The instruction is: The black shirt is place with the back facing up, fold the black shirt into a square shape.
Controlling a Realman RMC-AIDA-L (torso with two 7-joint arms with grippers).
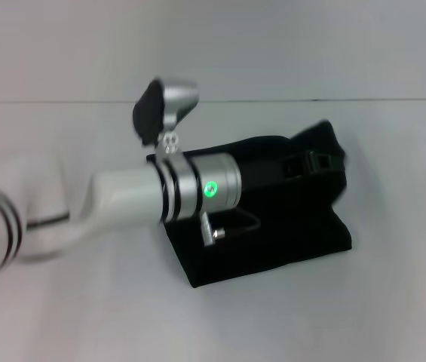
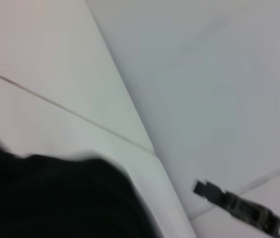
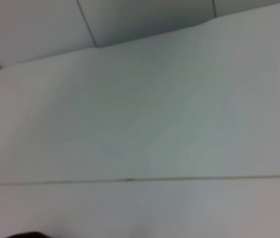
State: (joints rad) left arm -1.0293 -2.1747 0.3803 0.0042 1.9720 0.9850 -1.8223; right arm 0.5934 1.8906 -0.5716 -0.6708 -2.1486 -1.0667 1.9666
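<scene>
A big white table [image 1: 393, 302] fills the view, plain and smooth, with a thin dark line [image 3: 130, 180] running across its top, and a pale wall [image 1: 311, 45] stands behind its far edge.

White table against a plain pale wall

A white tabletop [image 1: 393, 302] fills the near and middle scene in the head view, and its far edge meets a bare, light grey wall [image 1: 288, 45] running left to right. The wrist views show more of the same white surface, crossed by a thin dark seam [image 3: 130, 179], with pale wall panels [image 3: 144, 20] behind divided by narrow joints. Light is soft and even.
</scene>
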